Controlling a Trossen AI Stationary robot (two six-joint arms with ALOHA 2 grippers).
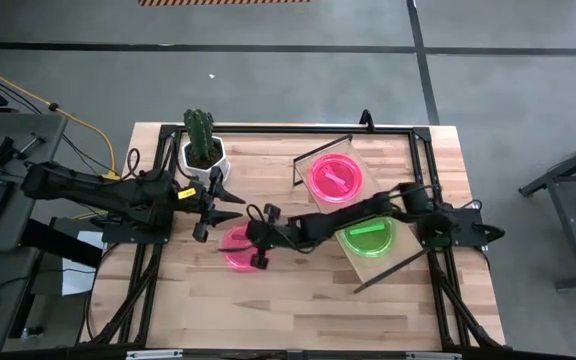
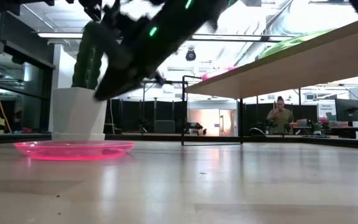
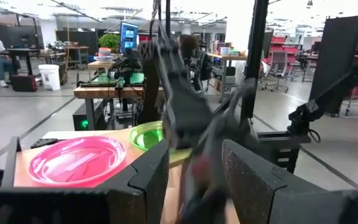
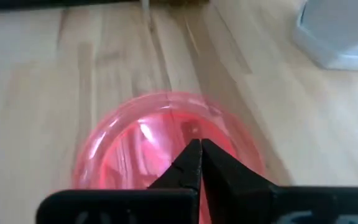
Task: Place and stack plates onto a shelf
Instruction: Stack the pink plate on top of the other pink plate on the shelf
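A pink plate (image 1: 232,257) lies flat on the plank tabletop, left of centre, and shows low on the table in the low view (image 2: 73,149). My right gripper (image 1: 240,243) reaches in from the right and hovers just over it, fingers shut, tips together (image 4: 199,146) above the pink plate (image 4: 135,143); the low view shows the gripper (image 2: 101,93) clear of the plate. My left gripper (image 1: 218,207) waits part open beside the cactus pot, its fingers a little apart (image 3: 194,152). The shelf (image 1: 356,262) stands right of centre, carrying a pink plate (image 1: 335,178) and a green plate (image 1: 366,240).
A white hexagonal cactus pot (image 1: 203,152) stands at the far left of the table, close to the left gripper and the loose plate. The black frame (image 1: 423,160) rings the tabletop. Bare planks (image 1: 298,300) lie along the near edge. People sit in the room beyond.
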